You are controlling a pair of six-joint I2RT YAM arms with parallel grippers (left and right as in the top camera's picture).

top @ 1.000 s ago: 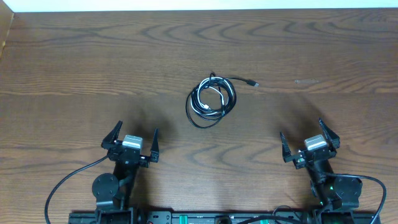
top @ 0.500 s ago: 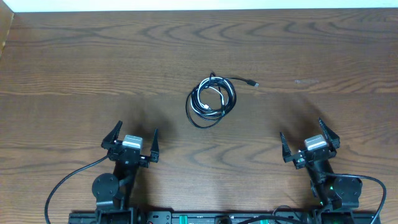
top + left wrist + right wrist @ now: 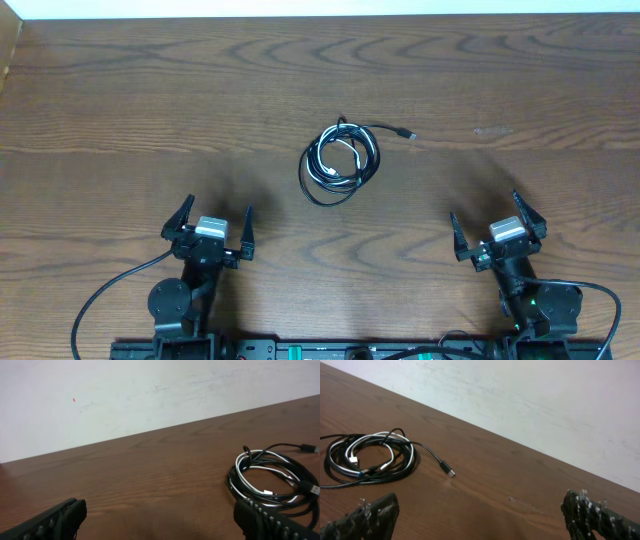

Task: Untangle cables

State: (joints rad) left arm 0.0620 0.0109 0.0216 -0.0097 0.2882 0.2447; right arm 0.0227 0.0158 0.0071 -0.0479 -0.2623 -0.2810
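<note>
The cables [image 3: 341,161] lie in one coiled bundle on the wooden table, black cords looped round a shorter white one, with a black plug end [image 3: 406,133] trailing to the right. The left wrist view shows the bundle [image 3: 272,481] at the right; the right wrist view shows it [image 3: 369,458] at the left, plug [image 3: 449,472] pointing out. My left gripper [image 3: 212,227] stands open near the front left, well short of the bundle, with nothing between its fingers. My right gripper [image 3: 497,228] stands open at the front right, also holding nothing.
The brown wooden table [image 3: 150,100] runs back to a white wall [image 3: 150,390]. Each arm's thick black wire [image 3: 110,295] curves from near the gripper out to the side and down to the front edge. A faint pale scuff [image 3: 492,130] marks the wood right of the plug.
</note>
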